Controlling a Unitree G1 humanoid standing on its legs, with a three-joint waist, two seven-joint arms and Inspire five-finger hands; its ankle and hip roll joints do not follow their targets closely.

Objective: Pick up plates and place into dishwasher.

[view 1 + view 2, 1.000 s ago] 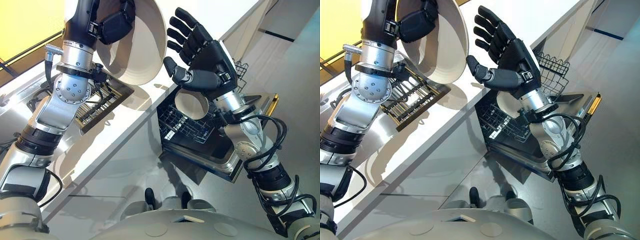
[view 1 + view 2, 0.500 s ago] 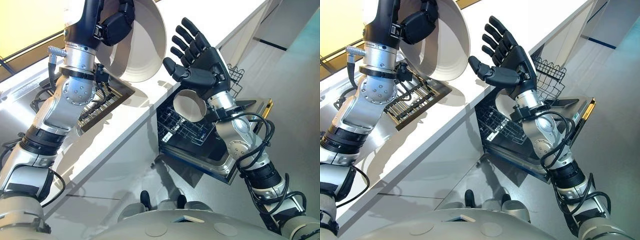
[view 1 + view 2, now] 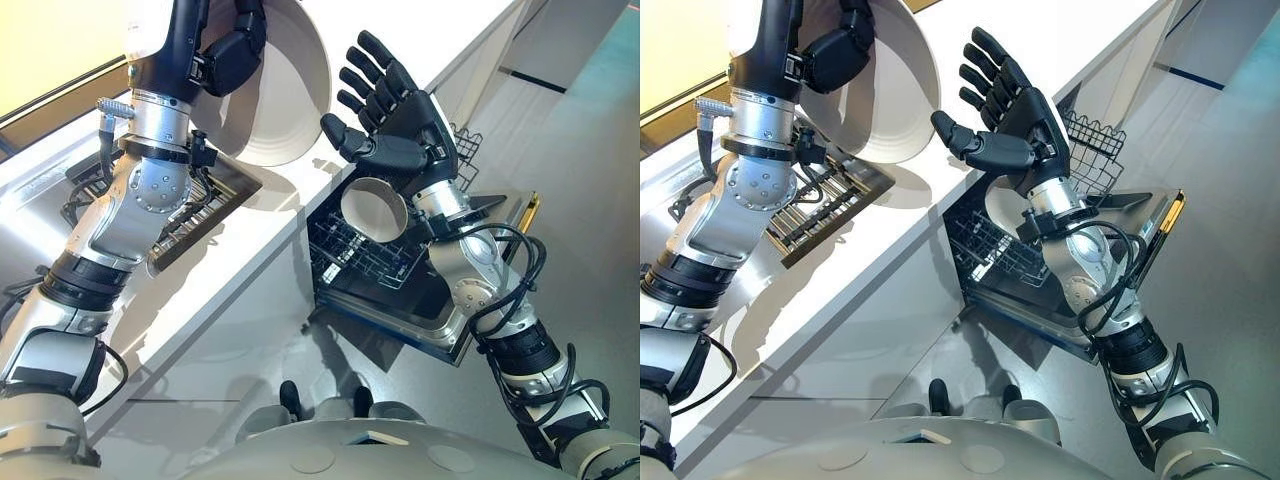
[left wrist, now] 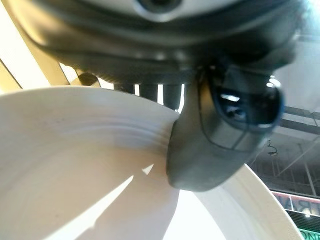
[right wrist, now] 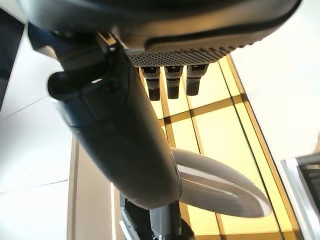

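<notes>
The left hand (image 3: 235, 45) is clamped on the white plate's (image 3: 285, 100) rim, holding it tilted above the tabletop (image 3: 330, 185), while the right hand (image 3: 395, 125), fingers spread, waits at its 4 o'clock, apparently for a handover toward the open dishwasher rack (image 3: 365, 255).

A plate (image 3: 275, 95) is held up above the counter (image 3: 300, 215) by the left hand (image 3: 232, 45), over a slatted rack (image 3: 195, 215) lying on the counter near its front edge. To its right hangs the right hand (image 3: 395, 120), fingers spread. Below the counter's edge stands the dishwasher (image 3: 440, 310), its wire rack (image 3: 355, 255) holding another plate (image 3: 375, 210).
</notes>
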